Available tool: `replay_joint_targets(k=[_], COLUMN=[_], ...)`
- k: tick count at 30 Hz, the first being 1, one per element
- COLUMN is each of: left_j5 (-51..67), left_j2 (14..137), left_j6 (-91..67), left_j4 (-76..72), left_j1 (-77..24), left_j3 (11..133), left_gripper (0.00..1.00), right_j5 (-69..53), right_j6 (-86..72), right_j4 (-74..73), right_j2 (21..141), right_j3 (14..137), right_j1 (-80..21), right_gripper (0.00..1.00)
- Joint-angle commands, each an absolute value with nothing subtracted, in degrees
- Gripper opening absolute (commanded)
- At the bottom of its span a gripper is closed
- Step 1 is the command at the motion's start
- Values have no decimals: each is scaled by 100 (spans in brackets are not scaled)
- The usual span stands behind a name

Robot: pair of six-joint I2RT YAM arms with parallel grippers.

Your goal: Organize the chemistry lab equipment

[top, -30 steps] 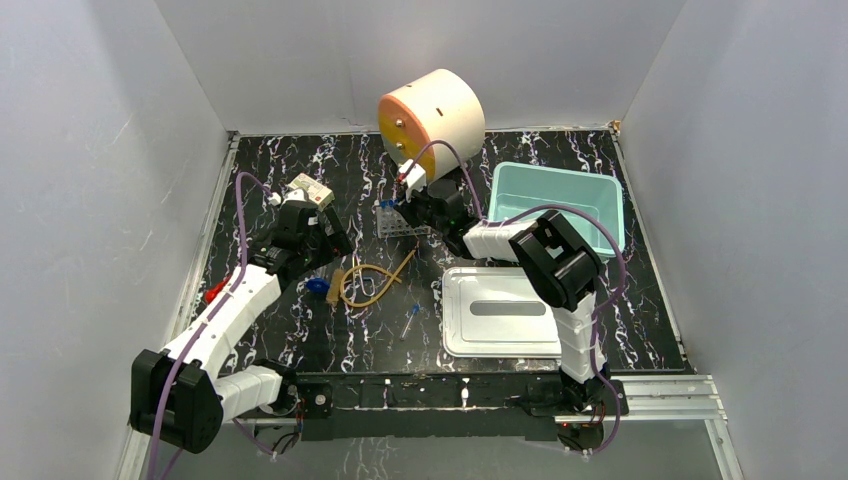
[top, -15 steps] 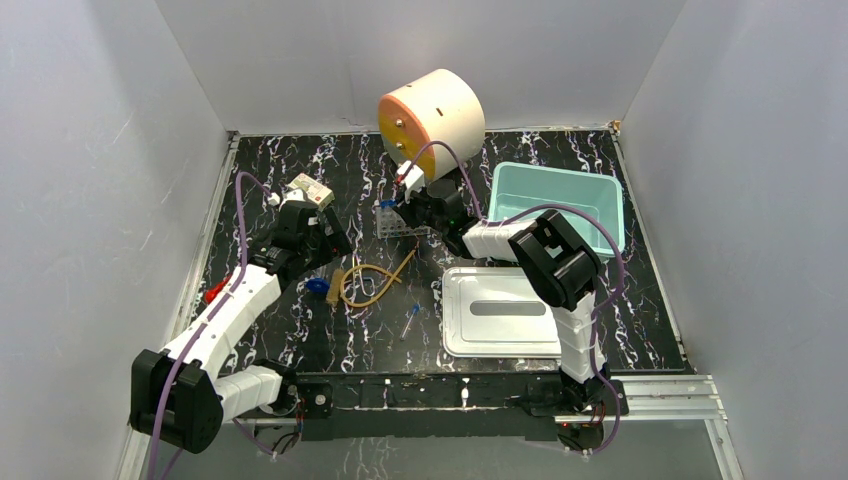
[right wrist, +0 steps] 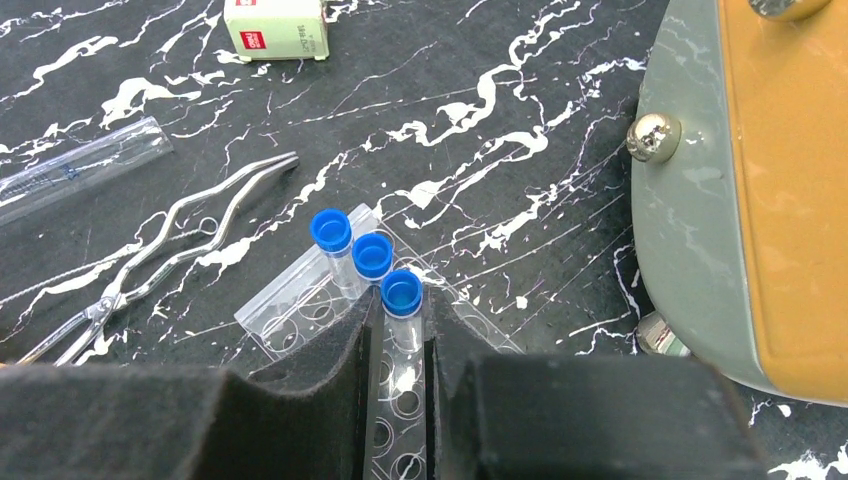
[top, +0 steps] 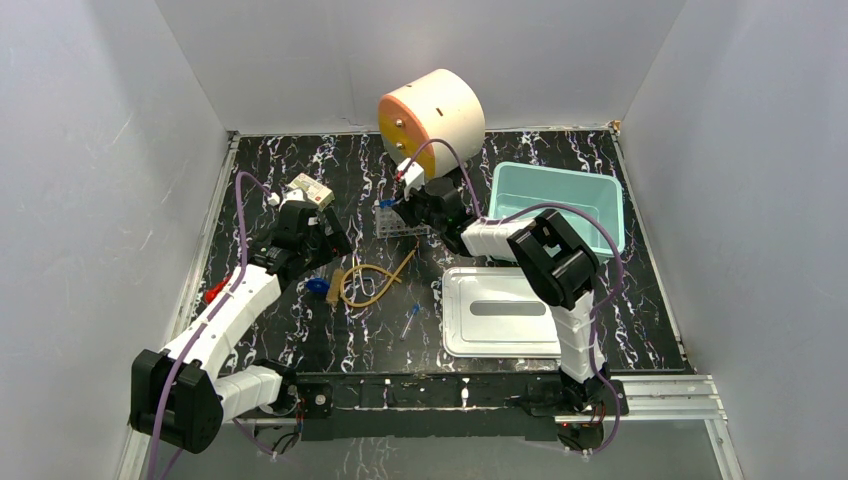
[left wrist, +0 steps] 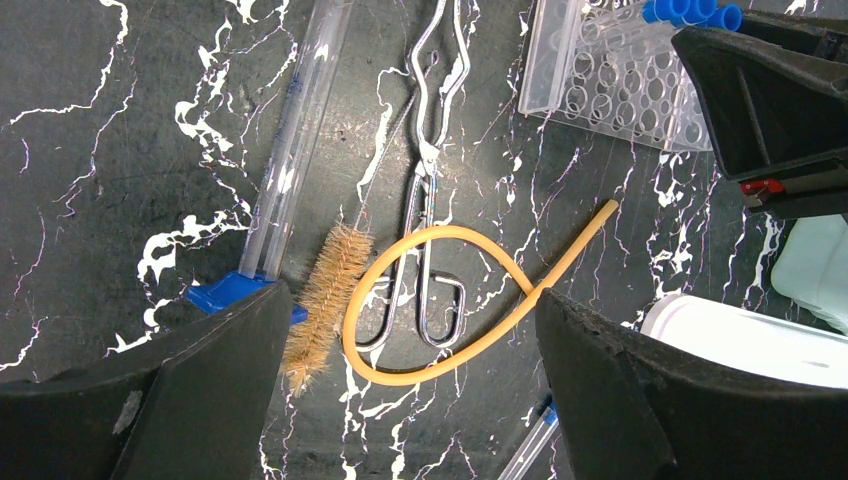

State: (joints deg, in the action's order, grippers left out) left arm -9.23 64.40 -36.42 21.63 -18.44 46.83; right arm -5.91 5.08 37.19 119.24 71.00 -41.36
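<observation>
- Cabinet (top: 432, 113), cream and orange, stands at the worktop's (top: 540, 145) far edge.
- Left hand (left wrist: 412, 350) hangs wide open, empty, over the tan tubing coil (left wrist: 440, 231).
- Right hand (right wrist: 400, 330) pinches a blue-capped tube (right wrist: 402, 293) standing beside two others in the clear rack (right wrist: 290, 305), near the cabinet.

Black marbled table (top: 560, 155), tubing coil (left wrist: 445, 231), tongs (left wrist: 425, 180)

Clear plastic rack (left wrist: 610, 90), shiny metal tongs (left wrist: 425, 190), matt rubber tubing (left wrist: 445, 231).
</observation>
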Motion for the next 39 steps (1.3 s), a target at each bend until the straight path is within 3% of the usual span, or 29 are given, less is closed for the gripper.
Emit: replay_joint_targets(k=[1, 11, 31, 39], left_j5=[-1037, -1037, -893, -441], left_j2=[6363, 6380, 6225, 5932], left_j6=[-3595, -3595, -3599, -3563], left_j4=[2259, 2249, 2294, 2256], left_j1=[-1807, -1807, -1808, -1809], left_j3=[4667, 4645, 4792, 4904], left_gripper=[91, 92, 92, 92], right_j5=[-453, -257, -643, 42], right_j6=[326, 58, -291, -932], right_j4=[3710, 3613, 3046, 2377], right_j2=[11975, 11953, 11294, 10658], right_j3=[7452, 7443, 7423, 7466], right_j1=[-4156, -4116, -4106, -4088], right_gripper=[24, 26, 48, 52])
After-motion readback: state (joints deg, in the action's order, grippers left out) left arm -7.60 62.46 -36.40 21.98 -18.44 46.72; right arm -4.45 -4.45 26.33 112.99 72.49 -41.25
